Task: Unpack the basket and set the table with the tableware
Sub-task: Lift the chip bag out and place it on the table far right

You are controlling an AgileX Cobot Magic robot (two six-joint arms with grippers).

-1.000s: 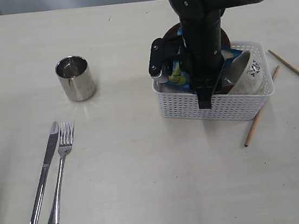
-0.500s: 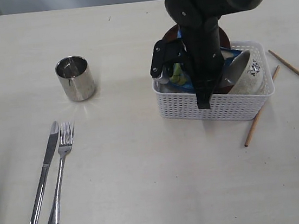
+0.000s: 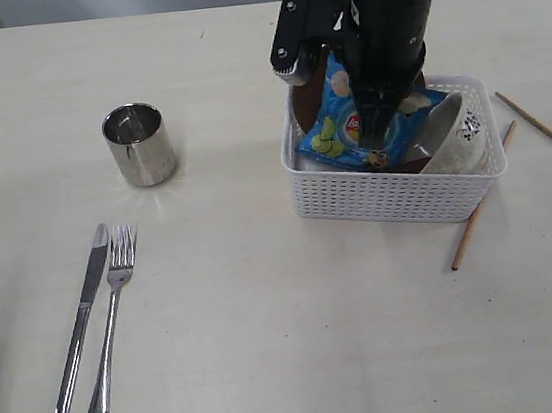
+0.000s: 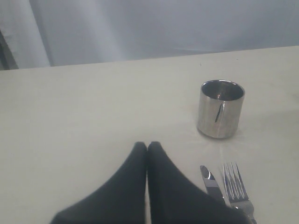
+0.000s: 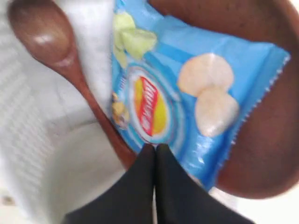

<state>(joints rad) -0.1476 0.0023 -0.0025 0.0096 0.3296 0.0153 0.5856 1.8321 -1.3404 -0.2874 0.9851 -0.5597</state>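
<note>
The white basket (image 3: 396, 197) stands right of centre on the table (image 3: 267, 298). My right gripper (image 3: 378, 149) (image 5: 155, 147) reaches down into it, shut and empty above the blue chip bag (image 3: 361, 120) (image 5: 187, 93), which rises above the rim. Inside lie the brown plate (image 5: 266, 154), the wooden spoon (image 5: 51, 42) and the white speckled bowl (image 3: 459, 134). Two chopsticks (image 3: 478, 212) lie on the table right of the basket. At the left are the steel cup (image 3: 140, 145) (image 4: 220, 109), knife (image 3: 81, 321) and fork (image 3: 114, 322). My left gripper (image 4: 147, 145) hovers shut and empty near the cutlery.
The second chopstick (image 3: 544, 128) lies slanted near the right edge of the exterior view. The right arm's dark body (image 3: 389, 21) hides the back of the basket. Bare tabletop stretches between the cutlery and the basket.
My right gripper has shut and risen out of the basket. The blue chip bag has stayed in place and now shows above the rim.
</note>
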